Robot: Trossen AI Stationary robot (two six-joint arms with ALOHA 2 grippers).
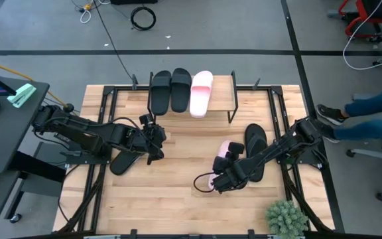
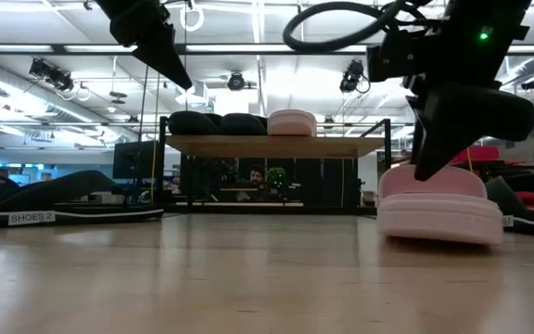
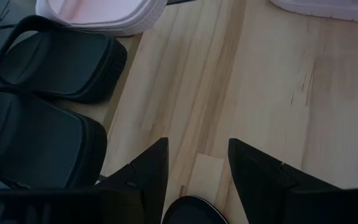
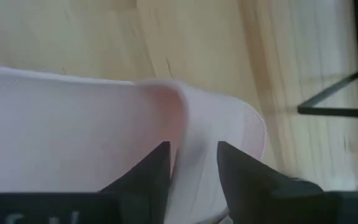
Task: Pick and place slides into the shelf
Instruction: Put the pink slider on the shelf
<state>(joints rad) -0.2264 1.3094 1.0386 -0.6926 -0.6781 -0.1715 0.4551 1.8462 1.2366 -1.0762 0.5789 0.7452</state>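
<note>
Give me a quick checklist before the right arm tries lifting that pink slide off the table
1. right gripper over the pink slide on the table: ok, it sits right above it.
2. Fingers straddling the strap: ok; in the right wrist view the fingers stand open with the strap's edge between them.
3. Firm grasp made: not ok, the jaws have not closed.
4. Free spot on the shelf: ok, bare board shows beside the pink slide already on it.
5. left gripper out of the way: ok, it is open across the table, above a black slide.
</note>
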